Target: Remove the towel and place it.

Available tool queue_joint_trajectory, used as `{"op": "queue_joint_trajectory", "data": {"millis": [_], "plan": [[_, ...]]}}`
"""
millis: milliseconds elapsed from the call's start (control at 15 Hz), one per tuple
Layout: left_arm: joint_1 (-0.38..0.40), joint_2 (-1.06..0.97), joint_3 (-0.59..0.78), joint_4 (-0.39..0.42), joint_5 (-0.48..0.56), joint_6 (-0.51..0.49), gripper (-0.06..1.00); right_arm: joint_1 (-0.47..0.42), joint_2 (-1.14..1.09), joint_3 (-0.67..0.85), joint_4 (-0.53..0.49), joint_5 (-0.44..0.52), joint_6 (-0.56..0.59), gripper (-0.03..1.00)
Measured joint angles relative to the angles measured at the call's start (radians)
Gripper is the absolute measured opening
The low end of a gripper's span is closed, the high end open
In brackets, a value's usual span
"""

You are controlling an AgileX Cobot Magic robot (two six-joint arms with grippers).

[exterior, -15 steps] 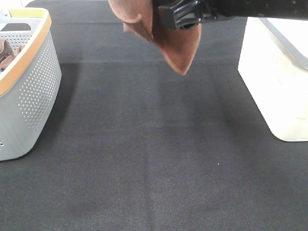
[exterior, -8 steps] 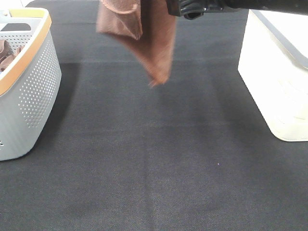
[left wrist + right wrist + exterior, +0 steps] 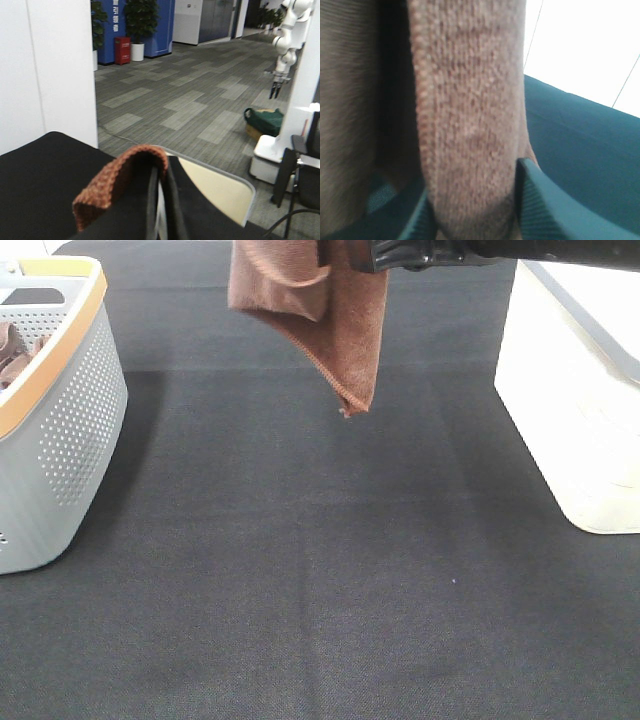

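Note:
The towel [image 3: 340, 330] is a rust-brown cloth hanging in the air over the far middle of the black table, folded, with its lower corner pointing down. My right gripper [image 3: 385, 254] reaches in from the top right edge and is shut on the towel's upper part. In the right wrist view the towel [image 3: 470, 125] fills the gap between the fingers of the gripper [image 3: 475, 210]. In the left wrist view a fold of the towel [image 3: 120, 180] lies over my left gripper [image 3: 161, 200], whose fingers are pressed together on it. The left gripper is out of the exterior view.
A grey perforated basket [image 3: 70, 430] with an orange rim stands at the left and holds other brown cloths [image 3: 12, 350]. A cream bin [image 3: 570, 410] stands at the right and also shows in the left wrist view [image 3: 215, 195]. The black cloth table [image 3: 320, 570] lies below.
The towel swung left, then back to the right, and now hangs lower and wider. The right gripper is still nearly out of the top of the view.

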Motion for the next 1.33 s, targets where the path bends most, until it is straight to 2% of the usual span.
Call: {"op": "queue_joint_trajectory", "data": {"millis": [200,267,400,533,800,1000,1333], "plan": [[0.0,0.0,0.0,0.094,-0.021,-0.029,0.02,0.0,0.0,0.0,0.0,0.0,0.0,0.25],[0.0,0.0,0.0,0.094,-0.021,-0.029,0.02,0.0,0.0,0.0,0.0,0.0,0.0,0.25],[0.0,0.0,0.0,0.118,-0.022,-0.048,0.02,0.0,0.0,0.0,0.001,0.001,0.0,0.08],[0.0,0.0,0.0,0.133,-0.022,-0.052,0.02,0.0,-0.001,0.0,0.006,0.007,0.0,0.0],[0.0,0.0,0.0,0.183,-0.022,-0.056,0.02,0.0,-0.001,0.0,0.023,0.008,0.0,0.04],[0.0,0.0,0.0,0.2,-0.022,-0.056,0.02,0.0,-0.001,0.0,0.024,0.008,0.0,0.27],[0.0,0.0,0.0,0.29,-0.022,-0.098,0.02,0.0,-0.001,0.0,0.024,0.008,0.0,0.3]]}}
